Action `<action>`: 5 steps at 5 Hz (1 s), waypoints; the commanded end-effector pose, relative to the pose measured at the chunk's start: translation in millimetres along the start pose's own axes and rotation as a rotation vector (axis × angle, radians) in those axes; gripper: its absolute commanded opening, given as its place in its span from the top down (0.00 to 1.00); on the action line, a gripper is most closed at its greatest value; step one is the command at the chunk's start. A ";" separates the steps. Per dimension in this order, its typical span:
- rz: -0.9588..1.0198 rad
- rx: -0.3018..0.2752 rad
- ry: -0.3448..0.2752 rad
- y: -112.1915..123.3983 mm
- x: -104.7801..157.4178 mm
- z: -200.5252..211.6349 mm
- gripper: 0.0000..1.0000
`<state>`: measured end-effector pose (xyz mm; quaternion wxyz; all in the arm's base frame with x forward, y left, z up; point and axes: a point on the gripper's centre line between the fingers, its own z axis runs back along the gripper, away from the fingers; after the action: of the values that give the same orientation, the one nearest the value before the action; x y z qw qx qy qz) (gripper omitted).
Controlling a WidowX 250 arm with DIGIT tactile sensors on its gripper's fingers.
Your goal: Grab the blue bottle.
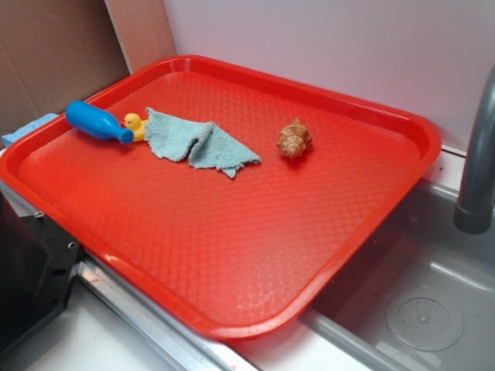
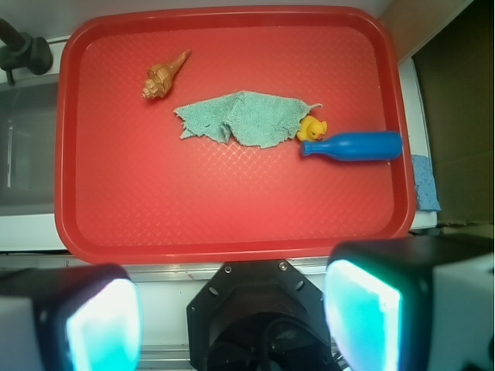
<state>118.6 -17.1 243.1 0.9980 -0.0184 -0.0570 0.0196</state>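
The gripper (image 2: pixel 232 309) hangs wide open and empty, high above the near edge of the red tray (image 2: pixel 232 251). The blue bottle (image 2: pixel 353 146) lies on its side by the tray's rim, its neck touching a yellow duck (image 2: pixel 312 128). Reaching, descending and gripping all remain undone.

Hidden, cropped and blurred areas

In the wrist view, the gripper (image 2: pixel 232 317) is cropped by the bottom edge; both fingers (image 2: pixel 363 317) are blurred, wide apart, with tips in frame. The faucet (image 1: pixel 478 154) is cut off by the right edge in the exterior view. The sponge (image 2: pixel 424 184) shows only a strip beyond the tray (image 2: pixel 232 251) rim. The duck (image 1: pixel 136 125) is partly covered by the cloth (image 1: pixel 193 143) and too small for detail.
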 end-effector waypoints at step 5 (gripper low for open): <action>0.999 0.026 -0.134 91.2 19.3 -54.3 0.00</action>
<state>144.9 70.5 182.9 0.8645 -0.0266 -0.0938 0.4931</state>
